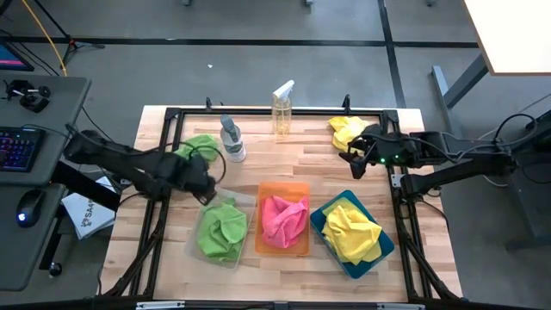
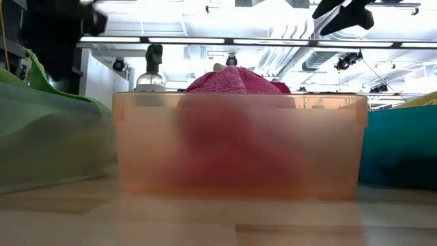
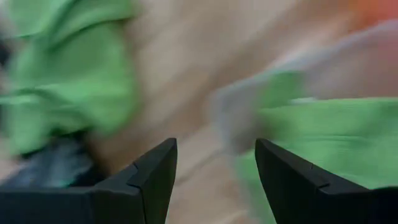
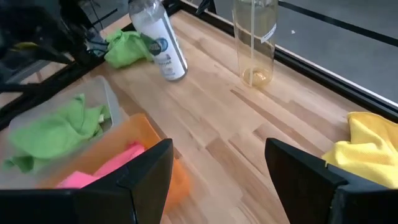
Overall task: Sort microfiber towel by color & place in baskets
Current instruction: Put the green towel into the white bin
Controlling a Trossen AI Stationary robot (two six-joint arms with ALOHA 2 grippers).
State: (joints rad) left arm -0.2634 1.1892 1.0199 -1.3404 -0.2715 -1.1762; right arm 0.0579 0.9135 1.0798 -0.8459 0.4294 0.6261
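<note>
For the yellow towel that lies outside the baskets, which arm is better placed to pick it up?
The right arm. Its end effector hovers open just beside the loose yellow towel at the table's far right corner. The left end effector is across the table, near the clear basket and the loose green towel.

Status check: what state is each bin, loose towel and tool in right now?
Clear bin: holds green towels.
Orange bin: holds pink towel.
Teal bin: holds yellow towels.
Loose green towel: on table.
Loose yellow towel: on table.
Left tool: open, empty.
Right tool: open, empty.
</note>
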